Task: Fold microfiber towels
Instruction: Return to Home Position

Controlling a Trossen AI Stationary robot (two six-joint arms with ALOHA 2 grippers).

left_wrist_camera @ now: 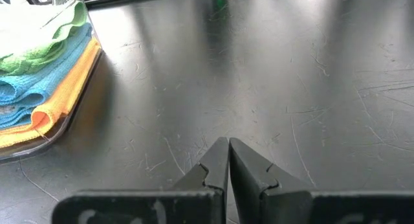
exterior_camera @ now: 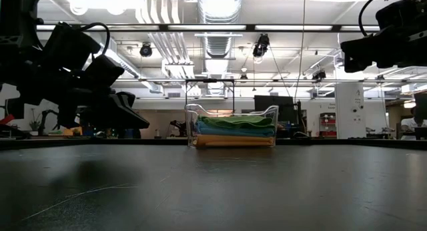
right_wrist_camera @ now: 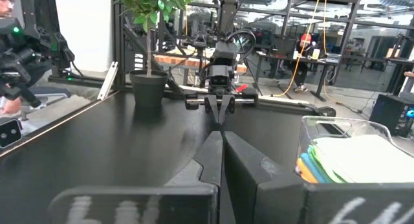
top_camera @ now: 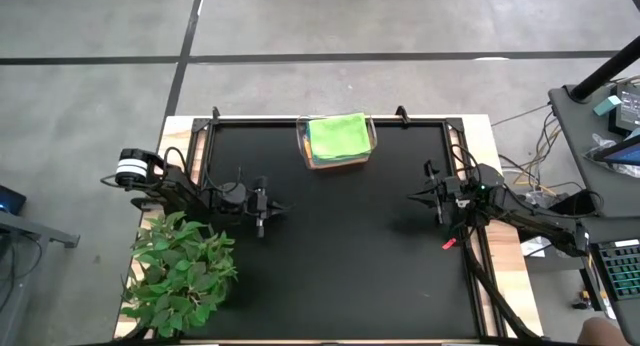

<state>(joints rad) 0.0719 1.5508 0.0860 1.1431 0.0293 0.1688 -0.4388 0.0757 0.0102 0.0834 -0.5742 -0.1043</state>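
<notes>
Black matting (top_camera: 340, 266) covers the table, which stands on a grey concrete floor. At the left front corner a leafy potted plant (top_camera: 180, 271) sits at the table's edge. Just behind it the left arm reaches in from the left side. The left gripper (top_camera: 280, 208) hangs above the bare mat, well apart from everything. In its own wrist view the two dark fingers (left_wrist_camera: 213, 166) lie pressed together tip to tip.

Farther along, at the middle of the rear edge, stands the clear plastic bin (top_camera: 372, 136), and the microfiber towels are in it as a folded stack. The lime green towel (top_camera: 336, 136) is on top, blue layers (left_wrist_camera: 39, 88) lie under it, and the yellow-orange towel (left_wrist_camera: 65, 101) is at the bottom (the low view shows the same order through the bin's clear wall). How many cloths make up the blue layers I cannot tell.

To the right of the bin the right gripper (top_camera: 412, 196) hovers over the mat near the right edge, pointing toward the left one. Its jaws are together too — the right wrist view shows no gap between them. Beside the right arm a small red object (top_camera: 450, 244) lies near the mat's edge — too small to identify.
</notes>
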